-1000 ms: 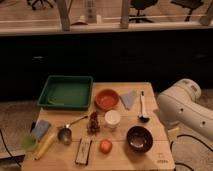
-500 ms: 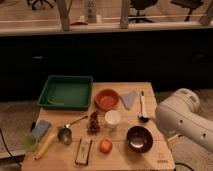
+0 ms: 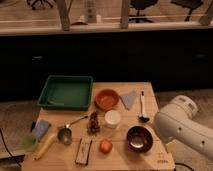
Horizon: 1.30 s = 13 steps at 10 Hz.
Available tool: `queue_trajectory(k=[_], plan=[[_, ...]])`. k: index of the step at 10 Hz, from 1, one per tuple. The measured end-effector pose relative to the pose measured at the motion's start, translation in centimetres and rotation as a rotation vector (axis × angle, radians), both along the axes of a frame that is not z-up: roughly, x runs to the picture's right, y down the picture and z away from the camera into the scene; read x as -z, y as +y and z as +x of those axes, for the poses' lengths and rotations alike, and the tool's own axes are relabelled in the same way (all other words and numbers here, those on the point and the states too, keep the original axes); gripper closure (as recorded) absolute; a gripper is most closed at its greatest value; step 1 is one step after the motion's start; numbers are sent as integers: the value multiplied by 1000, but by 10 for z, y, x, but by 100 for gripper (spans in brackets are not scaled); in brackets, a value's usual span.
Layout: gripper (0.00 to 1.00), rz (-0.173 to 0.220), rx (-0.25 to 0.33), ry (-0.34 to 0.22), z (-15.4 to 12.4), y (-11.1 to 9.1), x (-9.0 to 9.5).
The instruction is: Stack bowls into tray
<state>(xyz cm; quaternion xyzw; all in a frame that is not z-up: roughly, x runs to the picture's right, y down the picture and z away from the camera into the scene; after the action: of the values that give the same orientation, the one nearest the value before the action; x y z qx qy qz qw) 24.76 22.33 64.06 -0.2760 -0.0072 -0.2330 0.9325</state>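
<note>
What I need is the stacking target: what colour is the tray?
Green tray, camera view; tool out of frame, beyond the arm at right.

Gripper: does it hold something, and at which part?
Cannot be told: the gripper is out of view, only the white arm shows at right. The brown bowl and orange-red bowl sit on the table.

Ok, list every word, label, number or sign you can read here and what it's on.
No text is readable.
Small marks on the table's front right corner: too blurred.
Pale patch on the flat dark box: too blurred.
The tool is out of view; only the white arm shows, right of the table.
</note>
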Motion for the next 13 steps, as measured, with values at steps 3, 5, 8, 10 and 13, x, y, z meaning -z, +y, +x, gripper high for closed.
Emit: queue_trajectory(k=[3, 5, 8, 10, 13], plan=[[20, -6, 15, -36, -5, 20, -4], [20, -9, 29, -60, -11, 29, -9], [20, -9, 42, -89, -11, 33, -13], [20, -14, 46, -96, -11, 38, -14], [20, -23, 57, -119, -12, 53, -27]])
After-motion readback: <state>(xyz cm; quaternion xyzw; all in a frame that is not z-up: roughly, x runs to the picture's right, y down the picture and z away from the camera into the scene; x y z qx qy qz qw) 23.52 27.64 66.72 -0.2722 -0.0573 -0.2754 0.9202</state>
